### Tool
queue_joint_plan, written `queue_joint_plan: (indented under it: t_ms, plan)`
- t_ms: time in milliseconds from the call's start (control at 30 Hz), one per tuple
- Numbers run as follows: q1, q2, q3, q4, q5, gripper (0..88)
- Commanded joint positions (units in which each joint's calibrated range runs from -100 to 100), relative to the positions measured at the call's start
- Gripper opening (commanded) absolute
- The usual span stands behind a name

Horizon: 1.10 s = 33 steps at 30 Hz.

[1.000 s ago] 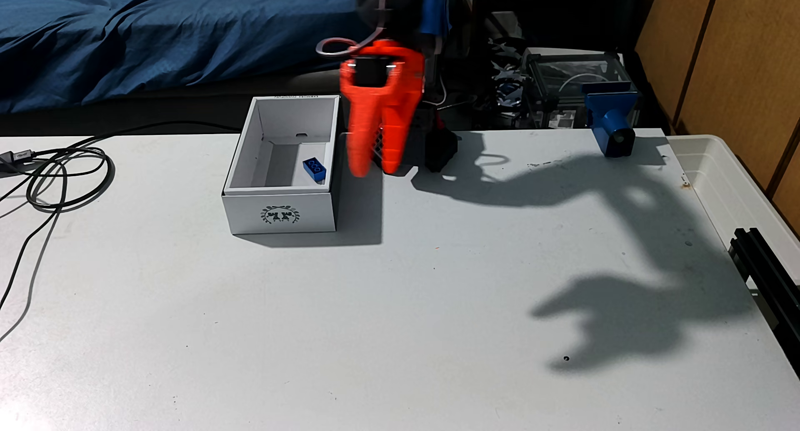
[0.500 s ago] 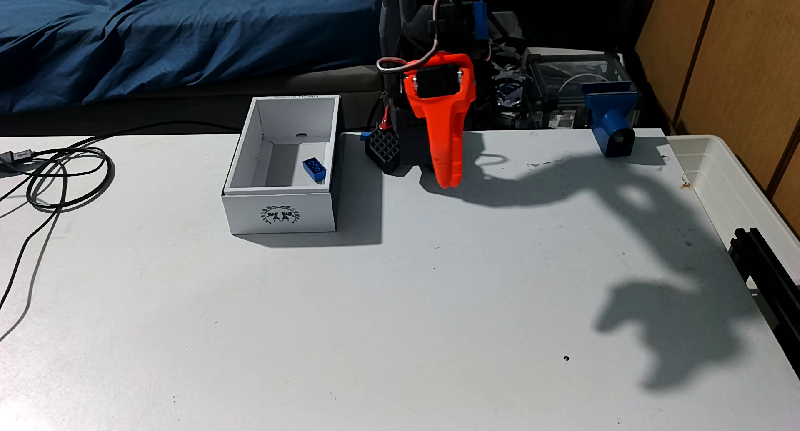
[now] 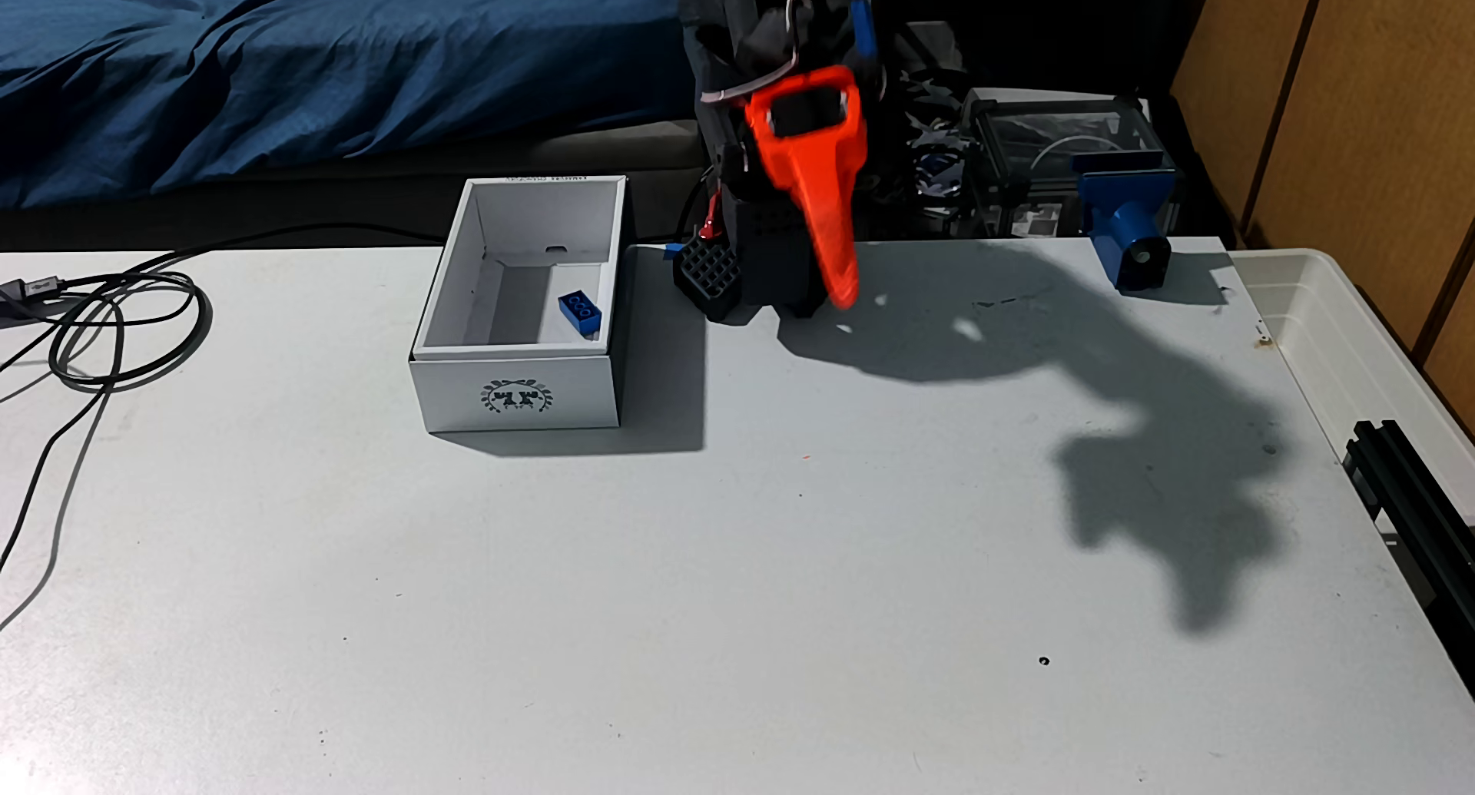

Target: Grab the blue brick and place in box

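Swung right and folded back, orange fingers part open, empty; small blue studded plastic brick lies left, inside white cardboard box.

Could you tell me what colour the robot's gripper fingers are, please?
Bright orange plastic: the two-finger gripper shows clearly in the fixed view, hanging beside the white cardboard box.

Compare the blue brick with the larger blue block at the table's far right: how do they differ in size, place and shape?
Size: the blue brick is far smaller than the blue block.
Place: the brick lies inside the white box, near its right wall; the block stands on the bare table at the far edge.
Shape: the brick shows round studs; the block has one round opening in its front.
Both are blue, and neither is held.
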<state>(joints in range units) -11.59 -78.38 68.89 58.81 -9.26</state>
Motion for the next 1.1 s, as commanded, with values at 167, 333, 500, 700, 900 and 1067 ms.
queue_joint_plan:
  t_ms: [167, 333, 500, 700, 900, 1067]
  plan:
    - [11.7, 0.6, 7.7, -10.9, 4.3, 26.3]
    - [13.3, 0.0, 9.4, -11.3, 4.4, 26.3]
    - [14.2, -0.1, 14.3, -16.9, 3.8, 26.2]
    - [14.3, -0.2, 15.0, -22.3, 3.7, 26.2]
    - [13.9, -1.3, 13.2, -21.6, 1.7, 26.2]
    - [13.8, -9.3, 15.3, -21.3, 1.7, 26.2]
